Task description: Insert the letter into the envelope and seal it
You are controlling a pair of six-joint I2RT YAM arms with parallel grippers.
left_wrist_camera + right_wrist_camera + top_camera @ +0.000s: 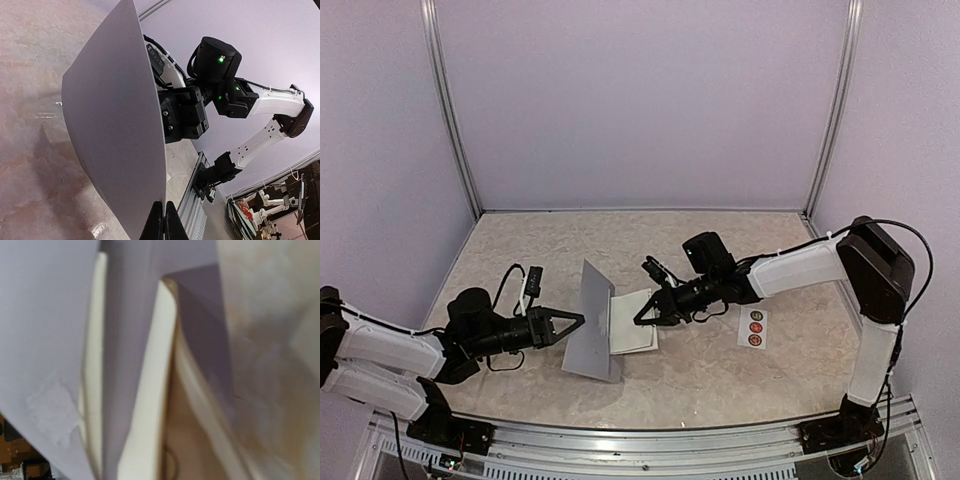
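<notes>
The envelope (590, 320) is smooth grey paper, dull with no shine. The letter (632, 325) at its 3 o'clock side is plain white paper and looks creamy up close. The table (720, 375) looks like pale marbled stone and is a bit shiny. The right arm (800, 268) has smooth white and black plastic shells. The rail (650, 440) at 6 o'clock is ribbed silver metal.

Envelope (592, 320) stands tilted at table (720, 380) centre, left gripper (580, 320) pinching its 9 o'clock edge; letter (632, 338) is held up just beside it at 3 o'clock, right gripper (641, 319) pinching the letter's 3 o'clock side, sticker strip (754, 327) farther out at 3 o'clock, apart.
</notes>
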